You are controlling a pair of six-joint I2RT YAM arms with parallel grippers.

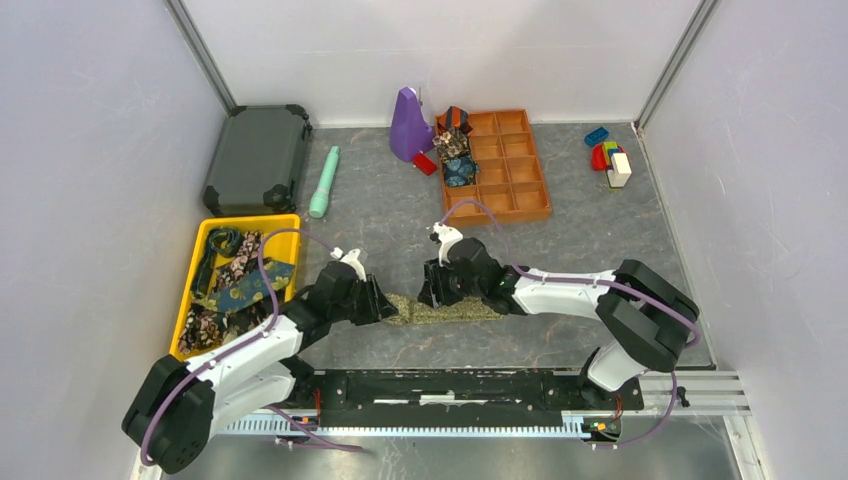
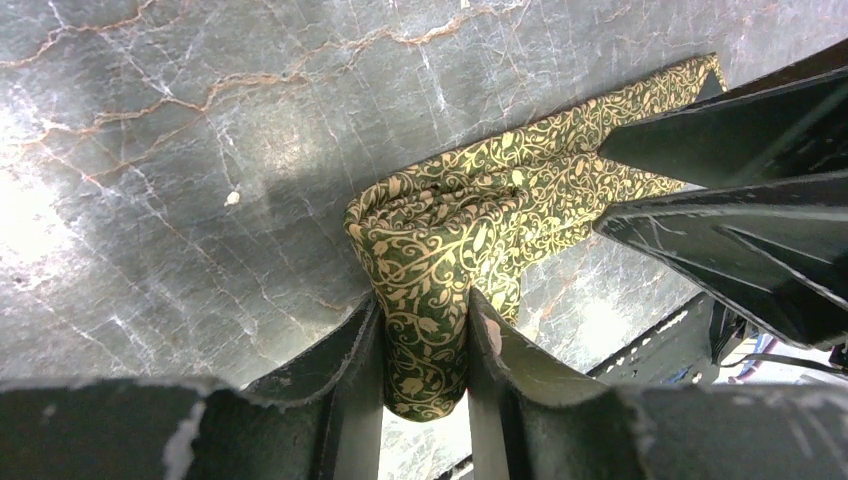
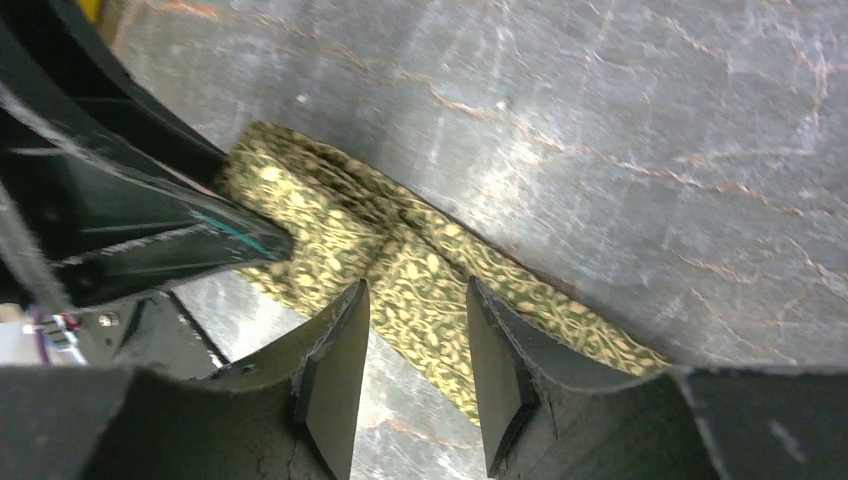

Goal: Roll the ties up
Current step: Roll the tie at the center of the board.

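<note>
An olive-gold tie (image 1: 450,311) lies on the grey table between my two grippers. Its left end is folded into a thick wad (image 2: 440,240), and my left gripper (image 2: 425,315) is shut on that wad. The rest of the tie (image 3: 440,280) runs flat to the right. Over this strip my right gripper (image 3: 415,305) is held open, one finger on each side of a band of fabric, with table showing through the gap. More ties (image 1: 235,280) are piled loose in a yellow bin. Rolled ties (image 1: 455,150) sit in a compartment tray.
The yellow bin (image 1: 250,220) stands at the left. The orange compartment tray (image 1: 520,190) is at the back centre, a purple object (image 1: 408,125) beside it. A teal cylinder (image 1: 325,182), a dark case (image 1: 258,158) and toy blocks (image 1: 610,160) lie toward the back.
</note>
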